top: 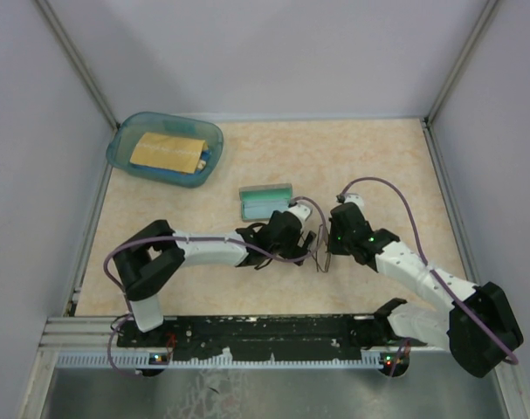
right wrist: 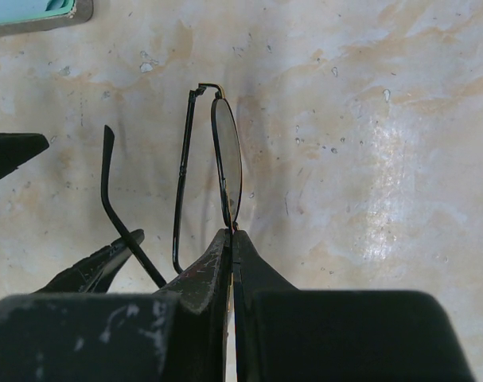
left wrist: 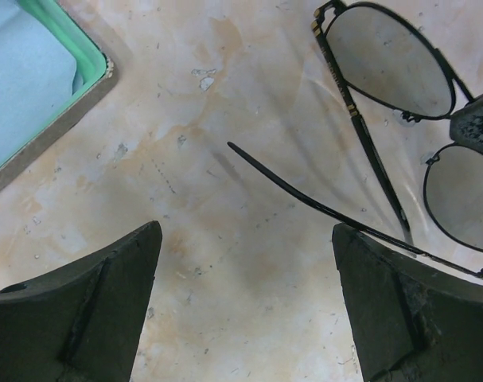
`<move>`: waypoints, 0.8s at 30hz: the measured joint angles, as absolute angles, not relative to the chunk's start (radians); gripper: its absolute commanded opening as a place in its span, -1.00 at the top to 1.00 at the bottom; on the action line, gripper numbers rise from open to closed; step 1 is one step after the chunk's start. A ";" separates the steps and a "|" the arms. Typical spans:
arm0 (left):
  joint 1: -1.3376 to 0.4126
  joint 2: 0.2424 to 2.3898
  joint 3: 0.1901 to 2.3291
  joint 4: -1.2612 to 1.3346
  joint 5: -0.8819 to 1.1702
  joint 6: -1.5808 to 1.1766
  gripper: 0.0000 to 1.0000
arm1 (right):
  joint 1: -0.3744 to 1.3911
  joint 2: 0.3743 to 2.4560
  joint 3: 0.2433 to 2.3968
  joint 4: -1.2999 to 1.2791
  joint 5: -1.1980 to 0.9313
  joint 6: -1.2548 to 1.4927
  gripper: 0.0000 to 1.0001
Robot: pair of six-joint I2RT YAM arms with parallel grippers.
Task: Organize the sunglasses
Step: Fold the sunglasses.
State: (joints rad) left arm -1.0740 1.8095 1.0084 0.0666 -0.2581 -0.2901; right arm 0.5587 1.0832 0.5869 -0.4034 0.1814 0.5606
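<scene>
Right gripper (right wrist: 230, 237) is clamped tight on the bridge of the thin dark wire-framed sunglasses (right wrist: 227, 163), while the left gripper (left wrist: 247, 231) gapes wide and empty at their 9 o'clock, and the grey oblong teal-lined case (left wrist: 75, 38) sits at 10 o'clock.

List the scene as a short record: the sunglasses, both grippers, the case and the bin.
sunglasses: pinched at the frame, standing on edge; one temple arm folded, the other swung out
right gripper: shut on the sunglasses
left gripper: open, holding nothing, the swung-out temple arm running toward one of its fingers
case: open, teal lining showing, just beyond the left gripper
bin: blue, at the far left corner, tan items inside
</scene>
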 measured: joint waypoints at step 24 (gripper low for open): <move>-1.085 1.877 1.069 0.099 -0.208 -0.291 -0.87 | 0.559 1.083 0.581 -0.396 0.170 0.561 1.00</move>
